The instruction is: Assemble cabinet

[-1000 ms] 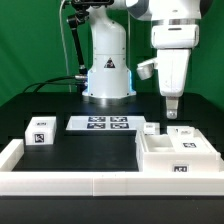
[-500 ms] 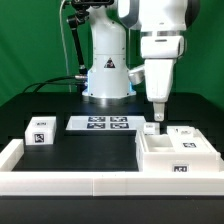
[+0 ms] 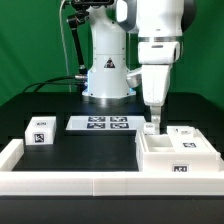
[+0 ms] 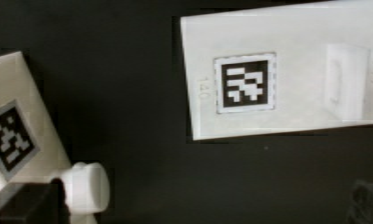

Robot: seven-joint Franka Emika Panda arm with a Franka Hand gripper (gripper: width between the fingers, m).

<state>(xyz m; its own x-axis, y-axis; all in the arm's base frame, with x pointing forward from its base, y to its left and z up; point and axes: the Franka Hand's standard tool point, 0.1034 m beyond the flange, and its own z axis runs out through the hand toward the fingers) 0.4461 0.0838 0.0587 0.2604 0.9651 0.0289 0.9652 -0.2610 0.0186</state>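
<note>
Black tabletop [image 3: 85,150], white rail [image 3: 70,183] along the front. Cabinet [image 3: 178,160] at the exterior view's right front: white boxy body with black-and-white tags, smaller tagged blocks [image 3: 184,133] on the table behind it. Gripper [image 3: 153,120] hangs over its far edge, fingers [image 4: 73,190] apart.

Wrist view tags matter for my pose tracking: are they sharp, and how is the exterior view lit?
Wrist view: softly blurred; the middle tag is still legible, the edge tag is cropped by the frame. Exterior view: even light, no harsh glare; the white cabinet looks slightly washed out against the black table.
</note>
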